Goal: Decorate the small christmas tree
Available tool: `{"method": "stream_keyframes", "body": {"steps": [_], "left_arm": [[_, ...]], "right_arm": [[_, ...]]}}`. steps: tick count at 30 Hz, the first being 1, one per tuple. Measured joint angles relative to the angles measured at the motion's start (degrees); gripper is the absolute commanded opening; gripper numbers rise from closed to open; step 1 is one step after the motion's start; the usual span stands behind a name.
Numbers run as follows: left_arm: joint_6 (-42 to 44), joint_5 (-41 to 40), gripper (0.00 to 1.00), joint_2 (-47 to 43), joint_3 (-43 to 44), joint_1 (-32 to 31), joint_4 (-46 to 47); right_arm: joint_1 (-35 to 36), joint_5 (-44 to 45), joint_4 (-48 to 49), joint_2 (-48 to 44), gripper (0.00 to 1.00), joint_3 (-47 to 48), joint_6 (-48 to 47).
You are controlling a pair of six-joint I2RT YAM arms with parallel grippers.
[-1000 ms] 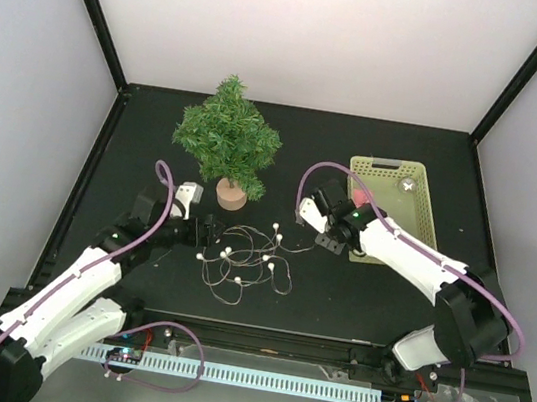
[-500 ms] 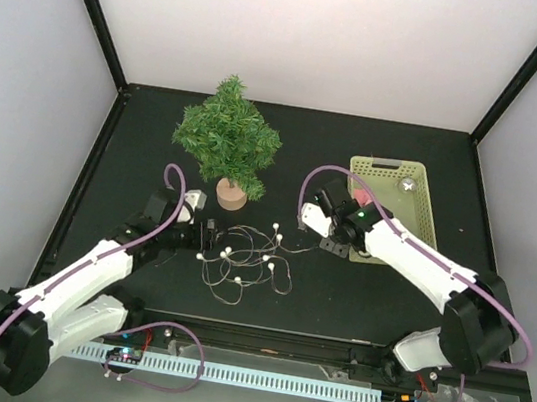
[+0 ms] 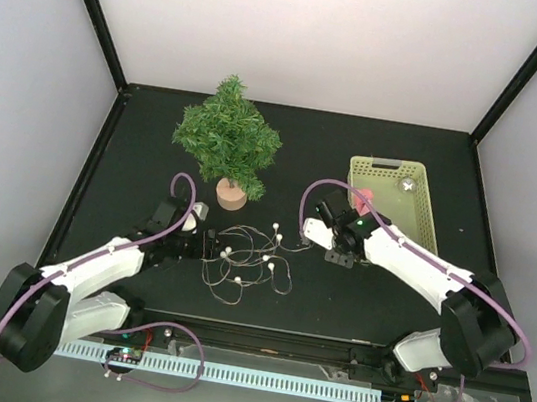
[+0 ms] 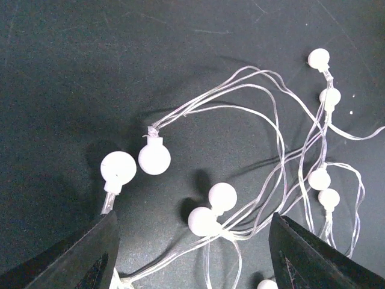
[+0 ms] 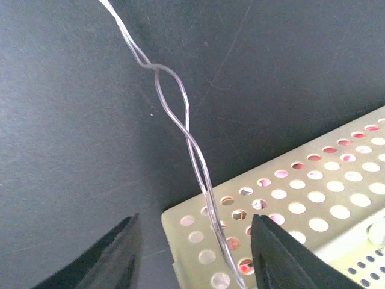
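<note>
1 small christmas tree [image 3: 227,142] is seen upright twd table's [image 3: 358,144] far-left corner: bushy, dk green, cone-shaped, round wood base. 1 light string [image 3: 245,258], 1 basket [image 3: 387,164]. 2 grippers: left gripper [image 4: 192,253] held open over bulbs [image 4: 154,158], right gripper [image 5: 192,253] open astride wire [image 5: 180,120].

Our left gripper [image 4: 192,238] has its fingers [image 4: 78,259] spread wide, pinching nothing. Between them we see two white bulbs [image 4: 212,209] of the light string [image 4: 278,135]. Two more bulbs lie ahead-left, and clear wire loops ahead-right over the dark table [image 4: 78,54].
</note>
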Motion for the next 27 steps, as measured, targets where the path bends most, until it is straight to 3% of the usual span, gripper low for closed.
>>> {"method": "stream_keyframes", "body": {"steps": [2, 7, 11, 27], "left_arm": [[-0.1, 0.0, 0.68, 0.5, -0.4, 0.0, 0.7], [-0.1, 0.0, 0.64, 1.7, -0.6, 0.0, 2.0], [-0.1, 0.0, 0.6, 1.7, -0.7, 0.0, 2.3], [1.4, 0.5, 0.56, 4.3, -0.9, 0.0, 4.6]], "right_arm": [[-0.1, 1.5, 1.7, 0.5, 0.42, -1.0, -0.9], [-0.1, 4.2, 5.6, 2.1, 0.17, -1.5, -3.0], [-0.1, 7.0, 6.4, 2.1, 0.06, -0.4, -3.4], [4.5, 19.5, -3.5, -2.2, 0.01, 14.7, 2.6]]}}
